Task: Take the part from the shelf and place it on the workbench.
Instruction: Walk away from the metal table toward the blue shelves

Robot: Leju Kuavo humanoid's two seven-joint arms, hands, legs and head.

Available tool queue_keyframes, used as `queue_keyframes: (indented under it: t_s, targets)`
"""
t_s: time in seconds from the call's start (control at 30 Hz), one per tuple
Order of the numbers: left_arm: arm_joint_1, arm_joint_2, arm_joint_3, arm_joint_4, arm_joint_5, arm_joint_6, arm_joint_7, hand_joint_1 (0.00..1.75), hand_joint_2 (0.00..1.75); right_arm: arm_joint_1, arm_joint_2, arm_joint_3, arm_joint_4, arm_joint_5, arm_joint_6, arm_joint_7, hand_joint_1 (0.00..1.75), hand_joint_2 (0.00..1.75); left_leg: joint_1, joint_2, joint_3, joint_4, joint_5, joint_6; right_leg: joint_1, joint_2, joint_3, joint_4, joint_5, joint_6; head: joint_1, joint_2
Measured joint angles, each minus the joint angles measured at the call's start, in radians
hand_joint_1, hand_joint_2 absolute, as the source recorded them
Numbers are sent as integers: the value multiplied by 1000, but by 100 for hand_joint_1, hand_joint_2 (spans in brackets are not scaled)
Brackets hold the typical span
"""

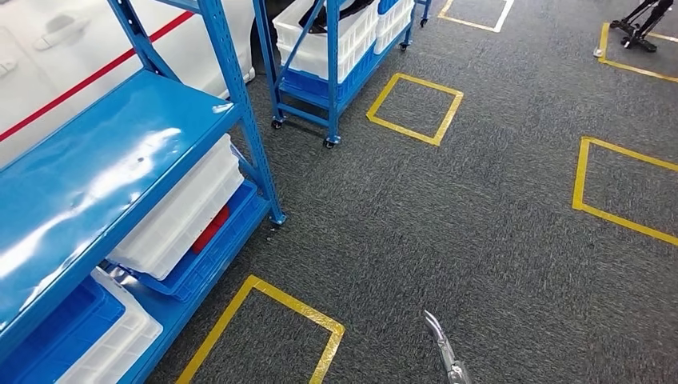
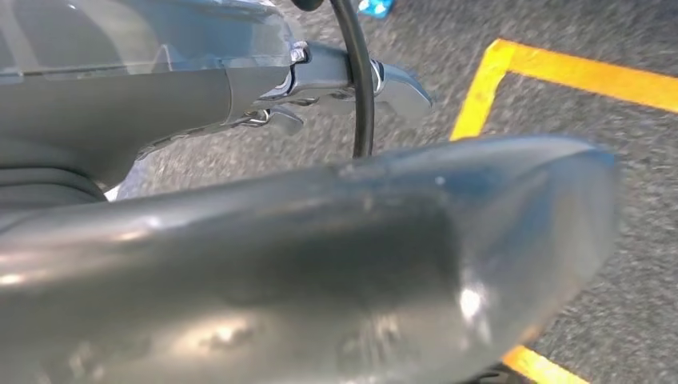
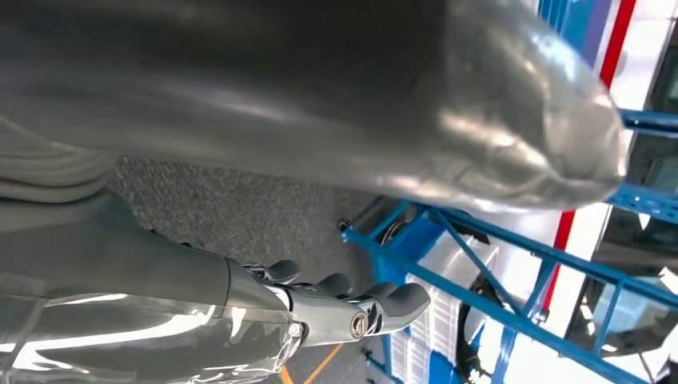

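Note:
The blue shelf [image 1: 96, 168] stands at my left, and its top board is bare and glossy. Under that board lie white crates [image 1: 180, 212] in blue trays. No loose part can be made out on the shelf. My left hand [image 2: 344, 80] hangs over the grey carpet with its fingers stretched out, the thick thumb apart from them and nothing held. My right hand [image 3: 336, 308] has lightly curled fingers and holds nothing, with the shelf's blue frame [image 3: 480, 264] just beyond it. A thin silver tip [image 1: 444, 348] pokes up at the bottom of the head view; I cannot tell what it belongs to.
A second blue shelf on wheels [image 1: 336, 64] with white crates stands further back. Yellow tape squares [image 1: 414, 108] mark the grey carpet ahead, to the right and near my feet. A black stand [image 1: 640, 28] sits at the far right. A white panel with a red stripe is behind the near shelf.

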Motion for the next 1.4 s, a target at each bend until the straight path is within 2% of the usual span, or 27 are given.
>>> queue_keyframes:
  t_s: [0.07, 0.13, 0.2, 0.23, 0.27, 0.33, 0.4, 0.43, 0.5, 0.57, 0.6, 0.67, 0.73, 0.77, 0.8, 0.83, 0.9, 0.97, 1.0, 1.03, 1.1, 1.17, 1.2, 1.23, 1.27, 1.3, 1.4]
  targets:
    - [3, 1, 0, 0, 0, 1, 1, 0, 0, 0, -4, -7, -4, -5, 8, -2, 0, 0, -2, 30, -12, 22, -17, -9, -4, -24, 8, -18, 8, -10, -4, 0]
    - [-1, 3, 0, 0, -1, 2, 1, 0, 0, 4, -4, -12, -5, -6, 13, -3, 0, 0, -4, 91, -54, 118, -75, -14, -3, -52, 14, -27, 11, -18, -11, 0]
    - [-6, 3, 0, 0, -1, 2, 2, 0, 0, 11, -4, -16, -6, -7, 15, -3, 0, 0, -1, 117, -106, 236, -129, -21, 0, -83, 13, -25, 8, -22, -15, 0]
    - [-6, 2, 0, 1, -1, 1, 3, 0, 0, 13, -4, -18, -6, -7, 16, -3, 0, 0, 1, 122, -115, 261, -132, -24, 1, -97, 13, -24, 6, -22, -15, 0]
    - [-4, 2, -1, 1, -1, 1, 4, 0, 0, 14, -4, -20, -6, -8, 16, -3, 0, 0, 4, 127, -105, 247, -116, -27, 1, -109, 13, -22, 4, -21, -15, 0]
    - [-3, 2, -1, 1, -2, 1, 6, 0, 0, 15, -4, -23, -6, -10, 19, -5, 0, 0, 7, 154, -37, 126, -57, -30, 0, -132, 16, -14, -4, -14, -15, 0]
    - [-5, 3, -1, 1, -2, 0, 8, 0, 0, 17, -4, -25, -6, -10, 25, -7, 0, 0, 3, 189, 17, 24, -26, -22, 4, -152, 19, -5, -13, -4, -16, 0]
    - [-5, 3, -1, 1, -3, 0, 9, 0, 0, 18, -4, -27, -6, -10, 29, -9, 0, 0, 0, 196, 24, 7, -26, -16, 7, -161, 20, -3, -16, 0, -15, 0]
    - [-4, 3, -1, 1, -4, 0, 12, 0, 0, 18, -4, -31, -6, -8, 34, -12, 0, 0, -2, 179, 22, 7, -24, -3, 8, -175, 24, -2, -20, 8, -14, 0]
    - [-2, 3, -1, 1, -6, 0, 13, 0, 0, 19, -4, -35, -6, -6, 37, -14, 0, 0, 1, 160, 24, 0, -19, 10, 2, -146, 19, 21, -41, 18, -12, 0]
    - [-3, 4, -1, 1, -6, 0, 13, 0, 0, 20, -4, -36, -5, -5, 38, -15, 0, 0, 3, 151, 26, -3, -16, 17, -1, -117, 3, 58, -66, 23, -11, 0]
    - [-8, 4, -1, 1, -6, 0, 13, 0, 0, 25, -3, -38, -2, -3, 39, -16, 0, 0, 2, 130, 21, -4, -12, 25, -4, -66, -61, 187, -133, 25, -8, 0]
    - [-8, 4, -1, 1, -6, -1, 13, 0, 0, 30, -2, -38, 3, -1, 41, -16, 0, 0, 1, 105, 18, -3, -11, 27, -4, -56, -117, 290, -162, 26, -7, 0]
    - [-6, 3, -1, 1, -6, -1, 13, 0, 0, 30, -2, -38, 6, 1, 41, -16, 0, 0, 1, 91, 19, -2, -11, 27, -5, -54, -122, 292, -145, 25, -7, 0]
    - [-5, 3, -1, 1, -6, -1, 13, 0, 0, 30, 0, -38, 8, 4, 41, -16, 0, 0, 1, 78, 20, -1, -11, 27, -6, -51, -106, 250, -109, 23, -7, 0]
    - [-5, 3, -1, 1, -6, -1, 13, 0, 0, 30, 2, -38, 11, 7, 42, -17, 0, 0, 1, 64, 21, 0, -12, 25, -8, -39, -75, 182, -65, 21, -7, 0]
    - [-6, 3, -1, 1, -6, -1, 13, 0, 0, 30, 6, -38, 17, 13, 42, -18, 0, 0, -1, 38, 18, 6, -13, 17, -11, 3, -22, 58, -11, 17, -7, 0]
    - [-5, 2, -1, 1, -6, 0, 13, 0, 0, 30, 12, -38, 23, 15, 43, -20, 0, 0, -1, 15, 9, 9, -11, 3, -10, 19, -9, 19, -6, 15, -7, 0]
    - [-3, 2, -1, 1, -6, 0, 14, 0, 0, 30, 15, -38, 26, 15, 43, -20, 0, 0, 1, 4, 5, 7, -8, -4, -9, 7, -9, 16, -3, 12, -7, 0]
    - [-1, 2, -1, 1, -7, 1, 14, 0, 0, 29, 17, -38, 30, 13, 43, -21, 0, 0, 3, 4, 2, 7, -9, -10, -10, -4, -7, 12, -1, 6, -7, 0]
    - [0, 2, -1, 1, -8, 2, 15, 0, 0, 27, 22, -38, 36, 8, 46, -23, 0, 0, 2, 48, -18, 49, -39, -19, -13, -30, -4, 2, 4, -8, -12, 0]
    - [-3, 1, -1, 1, -8, 4, 16, 0, 0, 29, 29, -38, 44, -1, 50, -26, 0, 0, 1, 106, -71, 169, -108, -25, -10, -59, -3, 0, 4, -17, -18, 0]
    - [-5, 1, -1, 1, -8, 4, 15, 0, 0, 29, 30, -38, 49, -6, 52, -27, 0, 0, 2, 117, -101, 236, -138, -28, -8, -74, -3, 0, 2, -19, -19, 0]
    - [-5, 0, -1, 1, -9, 5, 15, 0, 0, 29, 31, -38, 54, -9, 54, -28, 0, 0, 3, 122, -120, 280, -151, -30, -6, -89, -3, 0, 1, -20, -19, 0]
    - [-3, -1, -1, 1, -9, 5, 15, 0, 0, 29, 32, -38, 58, -11, 56, -28, 0, 0, 3, 125, -121, 288, -145, -32, -5, -102, -2, 0, 0, -20, -19, 0]
    - [-2, -1, -1, 1, -9, 5, 15, 0, 0, 29, 33, -38, 62, -11, 59, -28, 0, 0, 4, 129, -100, 254, -120, -32, -5, -115, 1, 0, -2, -19, -19, 0]
    - [-2, 0, -1, 1, -11, 5, 15, 0, 0, 28, 38, -38, 70, -11, 65, -28, 0, 0, -2, 179, 11, 51, -37, -20, 0, -149, 13, 2, -11, -9, -20, 0]
